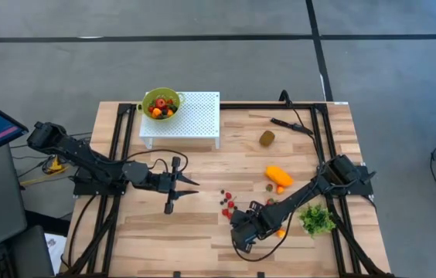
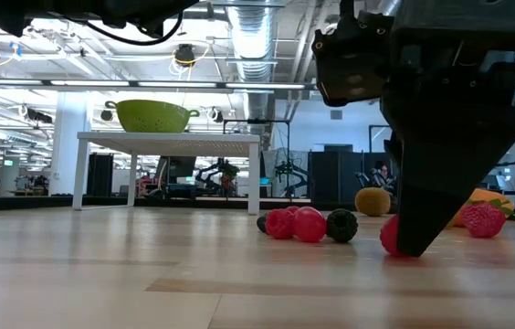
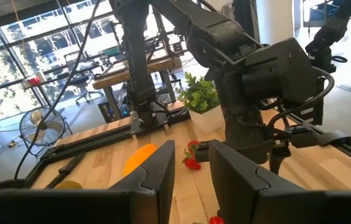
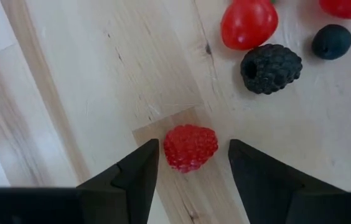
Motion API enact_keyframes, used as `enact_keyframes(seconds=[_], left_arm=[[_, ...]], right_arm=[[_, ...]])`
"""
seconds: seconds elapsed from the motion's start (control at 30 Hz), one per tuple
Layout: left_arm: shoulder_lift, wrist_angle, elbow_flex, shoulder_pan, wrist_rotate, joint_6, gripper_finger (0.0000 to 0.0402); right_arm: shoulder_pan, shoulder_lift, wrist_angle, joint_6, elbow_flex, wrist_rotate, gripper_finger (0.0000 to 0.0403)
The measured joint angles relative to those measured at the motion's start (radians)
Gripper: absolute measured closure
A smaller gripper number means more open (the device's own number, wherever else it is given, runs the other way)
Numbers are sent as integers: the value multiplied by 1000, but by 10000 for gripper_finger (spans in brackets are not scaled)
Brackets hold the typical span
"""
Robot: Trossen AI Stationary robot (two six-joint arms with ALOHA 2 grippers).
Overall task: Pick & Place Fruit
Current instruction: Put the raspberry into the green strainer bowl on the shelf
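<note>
The right gripper (image 4: 191, 163) stands open around the raspberry (image 4: 190, 147), fingers not touching it. If they close unevenly, the berry may roll away.

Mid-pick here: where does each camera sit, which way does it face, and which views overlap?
High: overhead, straight down; both arms, green colander.
Low: table height, level across; right gripper at a raspberry.
Left wrist: past the open left gripper toward the right arm.
Right wrist: down between open fingers onto that raspberry.
Shared: low and right wrist both show the raspberry.
</note>
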Motion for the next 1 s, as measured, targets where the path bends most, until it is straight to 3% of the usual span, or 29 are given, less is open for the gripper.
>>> enact_keyframes(seconds=[0.73, 1.0], left_arm=[[0, 0, 0, 0, 0, 0, 307], [0, -33, 0, 0, -1, 80, 307]], right_arm=[[-22, -6, 4, -9, -1, 3, 291], [-25, -83, 35, -175, -4, 27, 291]])
